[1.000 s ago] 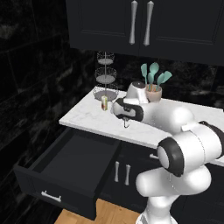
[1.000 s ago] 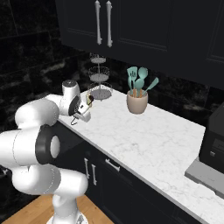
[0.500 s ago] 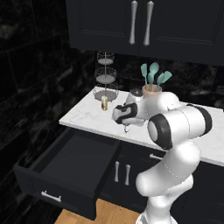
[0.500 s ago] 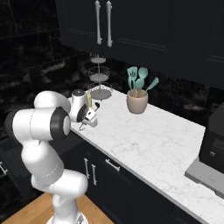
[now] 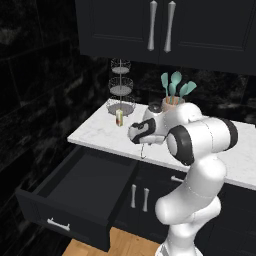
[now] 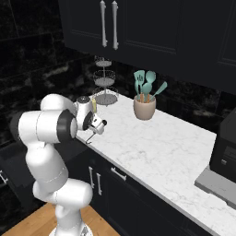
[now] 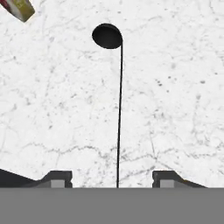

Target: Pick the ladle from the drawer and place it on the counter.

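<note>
One slim black ladle (image 7: 119,109), with a small round bowl and a thin straight handle, lies over the white marble counter (image 6: 156,138); seen from the hand camera, its bowl points away and its handle runs back midway between the two dark finger tips. The single two-finger gripper (image 7: 113,178) has its jaws spread apart, each tip standing clear of the handle on either side, so nothing is clamped. From the base cameras the gripper (image 5: 143,148) sits over the counter top, to the right of and behind the one wide black drawer (image 5: 75,192), which stands pulled open to the left with a short silver bar handle on its front. Farther back on the counter stand one three-tier wire rack (image 5: 120,92), one small yellow-green bottle (image 5: 119,118) just before it, and one tan crock (image 6: 144,108) holding several teal-headed utensils (image 6: 145,84). Two vertical silver handles (image 5: 160,25) mark the upper black cabinet doors.
</note>
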Tool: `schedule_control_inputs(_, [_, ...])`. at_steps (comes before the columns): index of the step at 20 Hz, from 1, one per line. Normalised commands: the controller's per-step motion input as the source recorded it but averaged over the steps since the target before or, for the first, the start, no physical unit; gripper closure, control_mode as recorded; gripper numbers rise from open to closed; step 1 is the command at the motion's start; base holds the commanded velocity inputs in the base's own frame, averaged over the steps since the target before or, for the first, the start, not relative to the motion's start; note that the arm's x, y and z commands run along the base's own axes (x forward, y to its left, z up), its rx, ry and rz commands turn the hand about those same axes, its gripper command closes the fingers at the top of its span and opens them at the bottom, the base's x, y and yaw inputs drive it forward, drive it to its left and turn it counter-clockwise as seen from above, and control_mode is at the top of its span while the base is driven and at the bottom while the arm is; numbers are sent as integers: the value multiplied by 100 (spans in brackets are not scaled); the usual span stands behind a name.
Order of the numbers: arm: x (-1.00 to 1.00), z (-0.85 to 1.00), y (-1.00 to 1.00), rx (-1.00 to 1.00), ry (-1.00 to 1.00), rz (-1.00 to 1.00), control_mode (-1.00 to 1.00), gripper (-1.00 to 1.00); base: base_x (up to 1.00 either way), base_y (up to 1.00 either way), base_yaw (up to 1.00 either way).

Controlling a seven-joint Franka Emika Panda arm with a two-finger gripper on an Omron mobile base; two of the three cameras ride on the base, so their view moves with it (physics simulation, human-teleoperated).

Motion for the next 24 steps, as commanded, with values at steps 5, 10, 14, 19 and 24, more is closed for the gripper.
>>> schedule_control_inputs(5, [-54, 100, -4, 0, -34, 0, -100, -100, 0, 0, 0])
schedule_control_inputs(10, [-100, 100, -5, 0, -35, 0, -100, -100, 0, 0, 0])
schedule_control_inputs(14, [-100, 100, -9, 0, -31, 0, -100, -100, 0, 0, 0])
schedule_control_inputs(19, [-100, 100, -6, 5, -22, -1, -100, -100, 0, 0, 0])
schedule_control_inputs(24, [-95, 100, 4, 2, -23, -6, -100, -100, 0, 0, 0])
